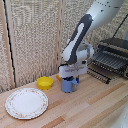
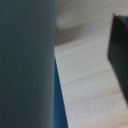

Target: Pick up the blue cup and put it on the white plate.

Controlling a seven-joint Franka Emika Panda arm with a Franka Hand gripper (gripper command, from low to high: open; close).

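Exterior view: the gripper [image 1: 69, 76] sits right on top of the cobalt cup [image 1: 69, 85], which stands on the wooden table [image 1: 95, 107].
Jaws: at the cup's rim; still wide open.
Neighbours: yellow bowl [image 1: 44, 82] near the cup; alabaster dining ware [image 1: 26, 103] well apart; dark rack [image 1: 112, 61] behind.
Wrist view: blurred cup [image 2: 25, 65] fills the left half, a dark finger at the right edge.

I can read no text, label, brand or number anywhere: nothing legible shows in either view from where I work.
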